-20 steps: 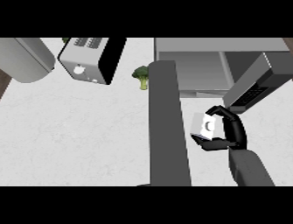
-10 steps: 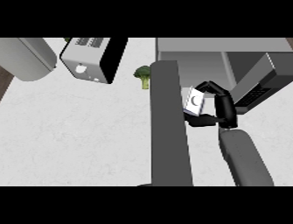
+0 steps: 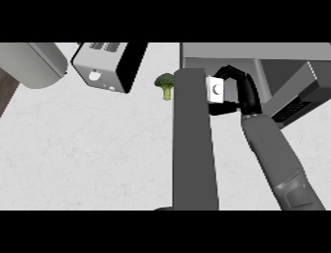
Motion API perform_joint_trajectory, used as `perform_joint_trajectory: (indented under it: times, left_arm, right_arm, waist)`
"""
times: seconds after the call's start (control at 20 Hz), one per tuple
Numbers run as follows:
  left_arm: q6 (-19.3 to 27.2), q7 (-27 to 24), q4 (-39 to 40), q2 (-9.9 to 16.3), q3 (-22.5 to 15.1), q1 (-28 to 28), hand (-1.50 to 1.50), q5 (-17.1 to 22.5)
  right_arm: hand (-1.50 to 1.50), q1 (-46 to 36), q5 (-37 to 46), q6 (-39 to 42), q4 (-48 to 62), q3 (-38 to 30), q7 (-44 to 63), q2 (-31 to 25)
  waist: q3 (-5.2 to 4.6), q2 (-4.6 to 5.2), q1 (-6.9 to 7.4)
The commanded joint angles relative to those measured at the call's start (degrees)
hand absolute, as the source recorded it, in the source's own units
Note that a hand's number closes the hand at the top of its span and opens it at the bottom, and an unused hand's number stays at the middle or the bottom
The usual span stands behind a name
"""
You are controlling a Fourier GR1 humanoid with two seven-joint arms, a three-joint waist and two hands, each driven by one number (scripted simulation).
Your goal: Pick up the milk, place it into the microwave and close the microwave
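your right hand has its fingers curled round the milk, upper centre; slide it level into the microwave, seemingly open.

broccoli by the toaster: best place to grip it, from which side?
Grip the broccoli by its pale stalk, which points toward the robot below the green head. Come from above with the left hand; the toaster crowds its left and the grey microwave door its right.

A silver slotted toaster stands left of a small green broccoli floret, with the open grey boxy microwave right of both on the pale marbled counter.
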Motion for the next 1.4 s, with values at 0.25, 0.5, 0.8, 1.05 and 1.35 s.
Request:
perform_joint_trajectory:
  times: [0.25, 0.5, 0.8, 1.05, 1.35]
  left_arm:
    - [0.4, 0.6, 0.4, -0.8, -3.1, -3.0, -1.5, -1.5]
    - [0.0, -0.3, 2.8, -0.1, -3.3, -4.9, -1.5, -3.0]
    - [-0.6, -0.7, 4.0, 1.3, -2.9, -6.1, -1.5, -2.5]
    - [-1.2, -0.7, 5.1, 2.1, -3.2, -6.7, -1.5, -2.7]
    - [-0.1, -0.9, 6.3, 1.4, -4.4, -8.8, -1.5, -5.1]
  right_arm:
    - [1.5, -10.4, 2.6, -12.2, 18.2, -4.5, -3.7, -1.7]
    - [1.5, -15.5, 3.1, -16.9, 22.0, -5.7, -1.5, -3.0]
    - [1.5, -16.4, 6.0, -22.4, 24.0, -4.9, -4.6, -8.2]
    - [1.5, -16.6, 8.0, -25.8, 26.2, -4.1, -5.3, -10.7]
    - [-1.5, -15.8, 9.8, -34.9, 30.7, -3.7, 1.7, -12.0]
  waist:
    - [0.11, 1.17, 2.27]
    - [0.12, 1.66, 3.16]
    - [0.19, 2.51, 4.64]
    - [0.22, 3.0, 5.76]
    - [0.18, 3.61, 6.05]
